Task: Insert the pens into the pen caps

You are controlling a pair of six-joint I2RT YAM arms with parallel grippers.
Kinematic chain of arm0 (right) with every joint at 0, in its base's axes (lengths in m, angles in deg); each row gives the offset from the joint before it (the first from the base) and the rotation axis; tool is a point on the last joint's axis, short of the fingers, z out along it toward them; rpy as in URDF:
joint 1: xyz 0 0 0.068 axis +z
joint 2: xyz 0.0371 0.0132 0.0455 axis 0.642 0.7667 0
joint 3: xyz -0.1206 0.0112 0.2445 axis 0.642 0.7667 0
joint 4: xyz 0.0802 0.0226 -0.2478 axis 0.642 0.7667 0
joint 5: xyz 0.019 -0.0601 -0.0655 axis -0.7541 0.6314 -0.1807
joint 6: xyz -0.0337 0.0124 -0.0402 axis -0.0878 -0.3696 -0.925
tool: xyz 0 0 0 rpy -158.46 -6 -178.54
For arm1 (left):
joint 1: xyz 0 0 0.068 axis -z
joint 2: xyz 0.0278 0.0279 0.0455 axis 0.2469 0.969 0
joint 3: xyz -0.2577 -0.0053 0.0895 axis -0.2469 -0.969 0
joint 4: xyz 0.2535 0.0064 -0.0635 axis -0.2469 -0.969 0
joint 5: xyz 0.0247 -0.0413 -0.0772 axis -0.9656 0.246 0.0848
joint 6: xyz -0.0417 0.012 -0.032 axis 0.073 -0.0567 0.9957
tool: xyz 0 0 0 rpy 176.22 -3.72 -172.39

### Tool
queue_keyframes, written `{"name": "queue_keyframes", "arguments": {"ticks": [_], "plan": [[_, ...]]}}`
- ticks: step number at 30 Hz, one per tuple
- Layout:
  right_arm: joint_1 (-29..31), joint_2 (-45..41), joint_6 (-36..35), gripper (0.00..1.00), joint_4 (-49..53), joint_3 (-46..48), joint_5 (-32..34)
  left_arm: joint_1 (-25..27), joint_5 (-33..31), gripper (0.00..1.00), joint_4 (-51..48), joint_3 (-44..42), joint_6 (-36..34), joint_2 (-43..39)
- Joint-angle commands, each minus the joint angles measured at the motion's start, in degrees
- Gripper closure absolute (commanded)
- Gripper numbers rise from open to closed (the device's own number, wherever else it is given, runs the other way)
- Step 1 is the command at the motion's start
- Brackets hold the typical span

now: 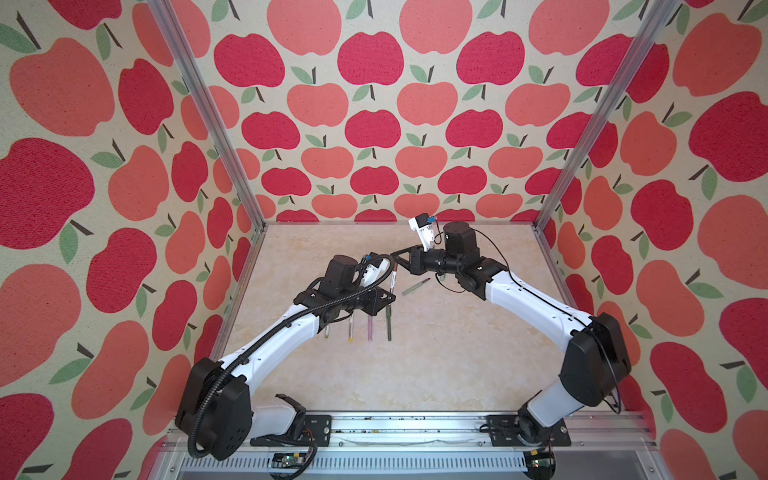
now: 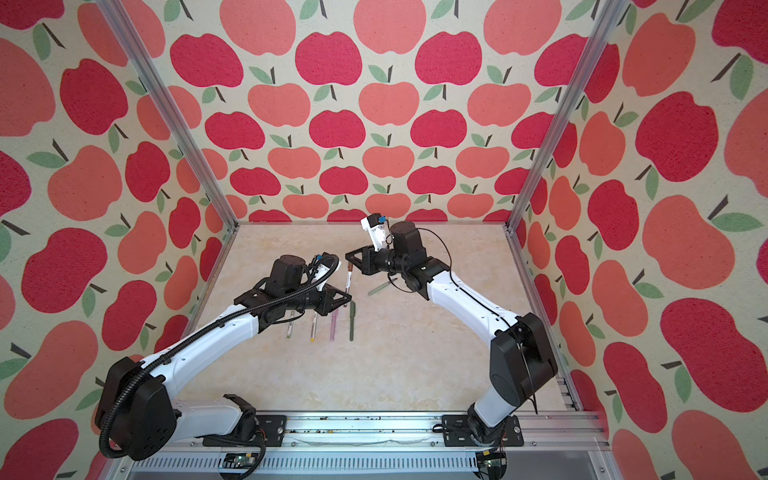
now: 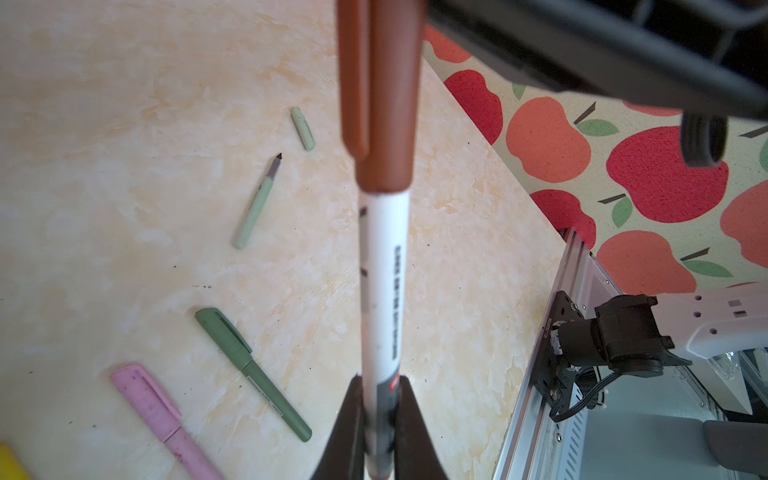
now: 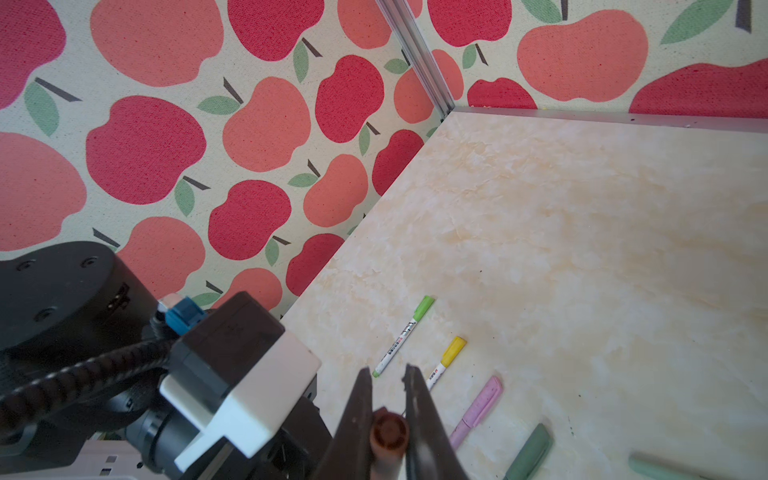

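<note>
A white printed pen (image 3: 382, 291) is held above the table between my two grippers. My left gripper (image 3: 380, 386) is shut on its barrel. The pen's far end sits inside a brown pen cap (image 3: 382, 104), and my right gripper (image 4: 386, 374) is shut on that cap (image 4: 388, 432). Both top views show the pair meeting mid-table, pen (image 1: 392, 282) (image 2: 347, 286) running from left gripper (image 1: 390, 296) to right gripper (image 1: 395, 257). An uncapped pale sage pen (image 3: 255, 208) (image 1: 415, 286) lies on the table, its sage cap (image 3: 303, 129) a short way beyond its dark tip.
Capped pens lie in a row under the left arm: lime-capped (image 4: 405, 334), yellow-capped (image 4: 446, 361), pink (image 4: 478, 411) and dark green (image 4: 530, 453), also a row (image 1: 370, 330) in a top view. Apple-print walls and metal posts (image 1: 598, 108) enclose the marbled table (image 1: 415, 365).
</note>
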State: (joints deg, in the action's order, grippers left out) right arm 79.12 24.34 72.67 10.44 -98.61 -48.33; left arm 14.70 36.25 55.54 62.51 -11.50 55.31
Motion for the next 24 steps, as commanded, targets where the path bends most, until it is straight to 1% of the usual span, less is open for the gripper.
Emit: {"name": "queue_keyframes", "arguments": {"ticks": [1,8,17,24], "plan": [[5.07,3.73,0.76,0.98,13.97,6.46,-6.34,-2.4,-1.0,1.0,21.23,9.09,-0.44,-0.87],[6.17,4.27,2.6,0.99,11.45,10.04,-6.47,-3.8,-0.78,1.0,23.56,10.85,-0.13,0.18],[6.44,4.34,2.82,0.99,11.22,11.47,-5.9,-7.78,-0.84,1.0,24.65,11.3,0.83,-1.66],[7.38,4.52,3.32,0.99,11.01,12.16,-5.55,-8.33,-0.61,1.0,25.59,11.82,1.29,-1.64]]}}
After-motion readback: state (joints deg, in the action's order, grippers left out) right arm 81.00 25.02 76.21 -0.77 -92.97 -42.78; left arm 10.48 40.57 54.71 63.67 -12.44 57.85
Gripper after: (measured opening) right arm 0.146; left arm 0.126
